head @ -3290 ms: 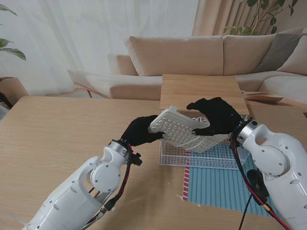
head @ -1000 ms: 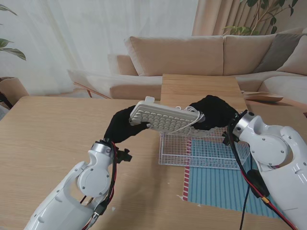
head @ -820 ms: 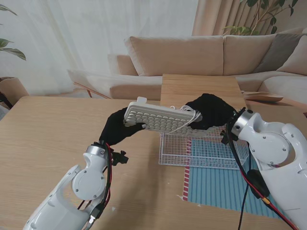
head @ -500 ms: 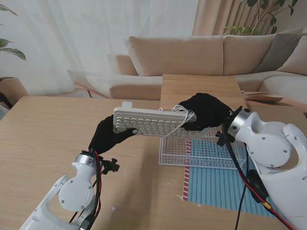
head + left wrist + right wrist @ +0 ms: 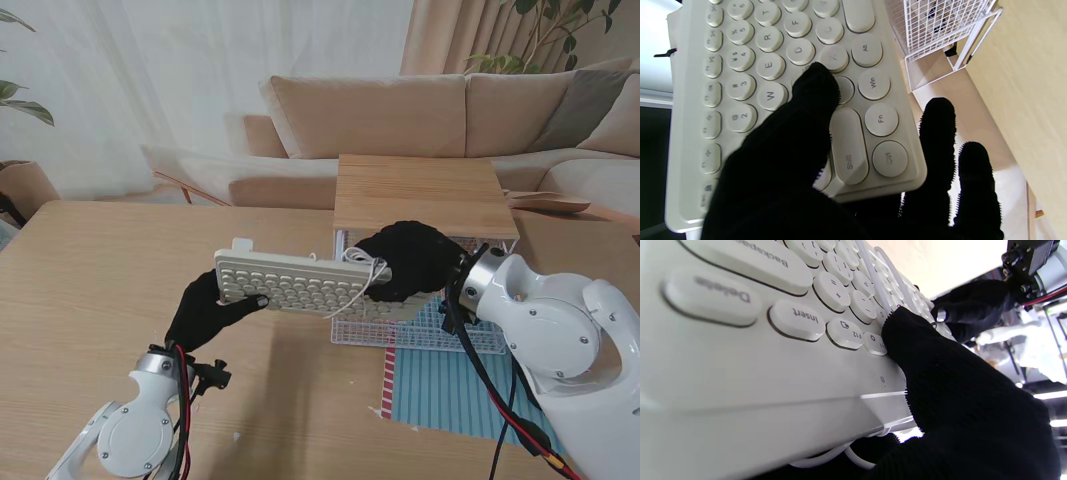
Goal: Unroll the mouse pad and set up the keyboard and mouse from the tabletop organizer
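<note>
Left robot hand (image 5: 208, 305) and right robot hand (image 5: 405, 262) each grip one keyboard (image 5: 290, 284) end. Long axis runs left-right across mid-frame, keys up.

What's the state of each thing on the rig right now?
keyboard: lifted off the table, held at both ends
left hand: shut on keyboard
right hand: shut on keyboard
cable: loose over the keys
wire basket: on the table
mouse pad: unrolled flat

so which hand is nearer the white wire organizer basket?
Right. The right hand, gripping the white round-key keyboard, sits directly over the basket; the left hand holds the keyboard's other end, off to the basket's left over bare table.
</note>
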Robot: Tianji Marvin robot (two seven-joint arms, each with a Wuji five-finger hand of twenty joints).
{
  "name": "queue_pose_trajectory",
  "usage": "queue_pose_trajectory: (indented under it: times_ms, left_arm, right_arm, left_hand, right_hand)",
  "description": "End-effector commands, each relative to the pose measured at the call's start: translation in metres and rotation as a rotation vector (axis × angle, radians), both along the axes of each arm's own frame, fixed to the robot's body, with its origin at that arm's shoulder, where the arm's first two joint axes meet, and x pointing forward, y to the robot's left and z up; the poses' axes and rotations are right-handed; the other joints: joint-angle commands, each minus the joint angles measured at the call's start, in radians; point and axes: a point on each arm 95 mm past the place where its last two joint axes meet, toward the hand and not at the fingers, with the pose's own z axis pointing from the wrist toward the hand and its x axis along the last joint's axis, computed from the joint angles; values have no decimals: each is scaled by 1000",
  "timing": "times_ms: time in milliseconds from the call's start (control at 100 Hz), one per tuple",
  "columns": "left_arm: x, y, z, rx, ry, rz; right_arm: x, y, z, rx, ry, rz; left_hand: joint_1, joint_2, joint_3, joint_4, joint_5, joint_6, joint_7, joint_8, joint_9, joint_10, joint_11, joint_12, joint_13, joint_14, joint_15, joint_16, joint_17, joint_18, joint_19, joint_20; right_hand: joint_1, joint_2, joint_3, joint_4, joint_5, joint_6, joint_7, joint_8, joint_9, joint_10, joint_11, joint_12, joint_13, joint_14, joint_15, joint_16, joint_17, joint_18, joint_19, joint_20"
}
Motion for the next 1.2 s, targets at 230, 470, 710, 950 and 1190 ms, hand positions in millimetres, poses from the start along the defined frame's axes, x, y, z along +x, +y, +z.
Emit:
queue_pose_trajectory:
  times_ms: [230, 470, 710, 950, 1190]
  left_arm:
    - [-23, 9, -16, -14, 71, -9]
    - [-38, 20, -24, -17, 106, 18]
    - [-55, 28, -41, -7, 195, 23]
    - [-69, 31, -63, 5, 293, 17]
    - [-84, 36, -80, 18, 369, 12]
  right_arm:
    - [-21, 10, -10, -21, 53, 9]
    - [-33, 17, -18, -36, 115, -3]
    - [-39, 24, -37, -81, 199, -38]
    - [-34, 30, -63, -112, 287, -48]
    - [-33, 34, -92, -116, 373, -96]
  left_hand:
    - [37, 156, 77, 108, 49, -3, 15, 30, 51, 59, 184, 28, -25, 10, 20, 26, -22, -1, -20, -14]
    - [37, 165, 64, 108, 67, 7, 5, 34, 59, 66, 179, -1, -24, 23, 11, 24, -23, -13, -2, -7]
    - [28, 162, 61, 112, 96, 21, -5, 34, 73, 86, 184, -22, -26, 46, 14, 29, -37, -11, 0, -3]
    - [41, 169, 58, 111, 93, 35, -13, 33, 57, 96, 182, -27, -54, 59, 10, 32, -59, -19, -7, -1]
    - [43, 169, 49, 114, 104, 36, -17, 31, 59, 99, 185, -29, -56, 63, 14, 35, -61, -17, -6, 6]
  right_hand:
    - [117, 100, 175, 57, 33, -75, 64, 40, 42, 60, 91, 33, 30, 3, 32, 18, 3, 15, 60, 32]
    - [120, 103, 172, 58, 31, -71, 63, 42, 38, 66, 92, 36, 25, 12, 42, 22, 0, 12, 79, 42]
    - [129, 111, 162, 60, 27, -65, 61, 44, 31, 71, 90, 36, 13, 20, 43, 23, -9, 8, 85, 49]
    - [130, 120, 153, 61, 23, -66, 59, 45, 22, 71, 92, 37, 4, 19, 44, 24, -18, 3, 86, 52]
    - [139, 124, 144, 65, 19, -60, 58, 47, 15, 78, 94, 36, -8, 24, 47, 25, -29, 2, 85, 56]
